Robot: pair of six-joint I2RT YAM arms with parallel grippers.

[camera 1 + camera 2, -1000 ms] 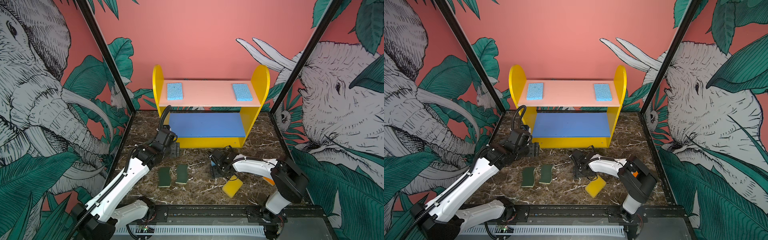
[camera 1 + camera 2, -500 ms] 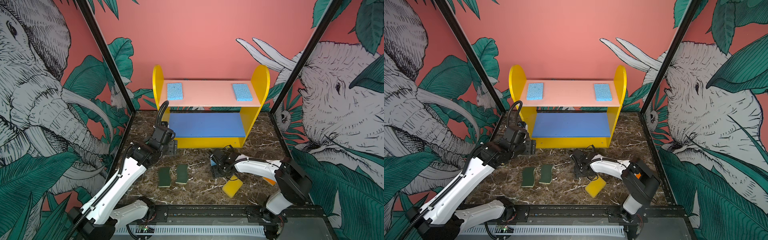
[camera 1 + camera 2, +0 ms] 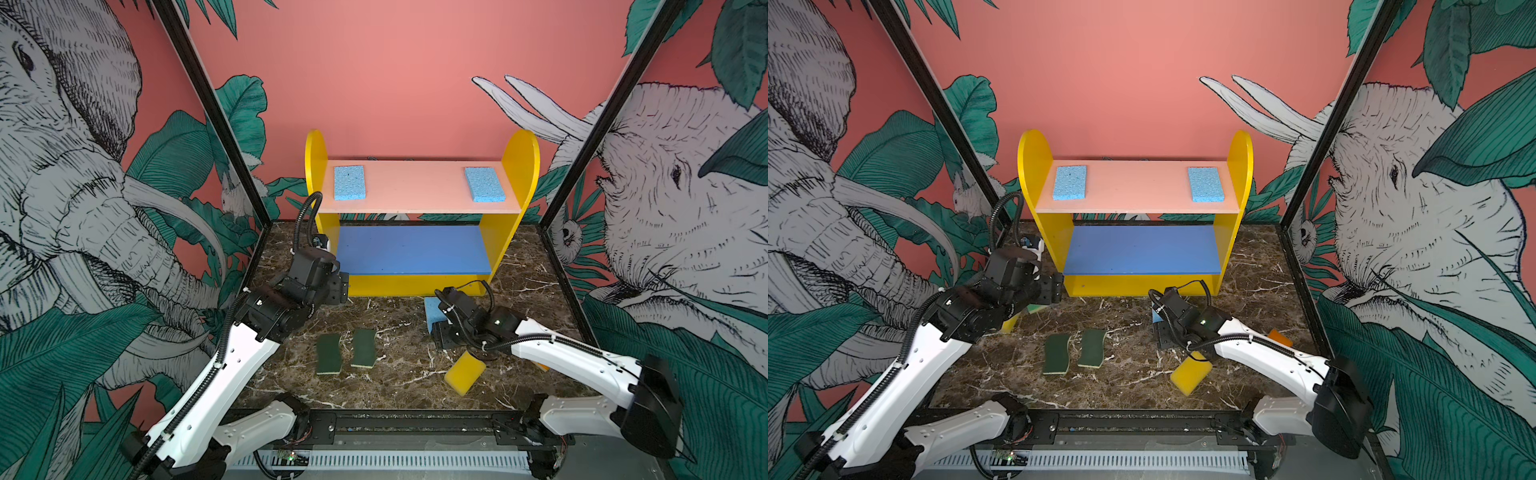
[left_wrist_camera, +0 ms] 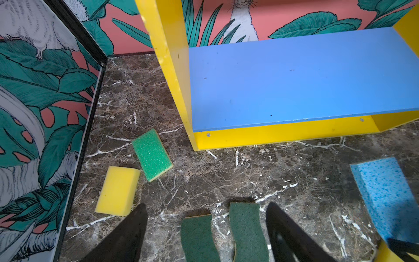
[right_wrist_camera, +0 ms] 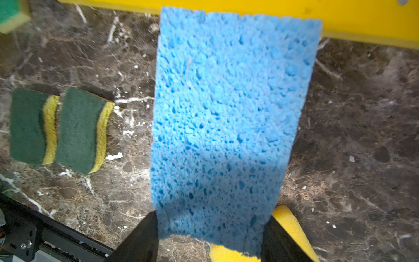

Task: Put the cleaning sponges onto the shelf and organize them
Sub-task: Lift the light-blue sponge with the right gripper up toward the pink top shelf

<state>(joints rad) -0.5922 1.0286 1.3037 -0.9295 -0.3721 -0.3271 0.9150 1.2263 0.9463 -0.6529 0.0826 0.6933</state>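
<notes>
Here, my right gripper [image 5: 209, 226] clasps the light-blue sponge [image 5: 226, 113] by its long edges, just before the shelf [image 3: 415, 286] (two matching sponges [image 3: 349, 183] lie on its pink top [image 3: 415, 187]). I should squeeze gently, lift level, place it between them. My left gripper [image 4: 206, 205] hangs wide, empty.

orange sponge [image 3: 1281, 338] right of the shelf [image 3: 1241, 183], mostly behind right arm [image 3: 1258, 348]; green sponge [image 3: 1035, 308] left of it, mostly under left arm [image 3: 967, 316]; blue sponge [image 3: 432, 311] before it, half hidden
</notes>
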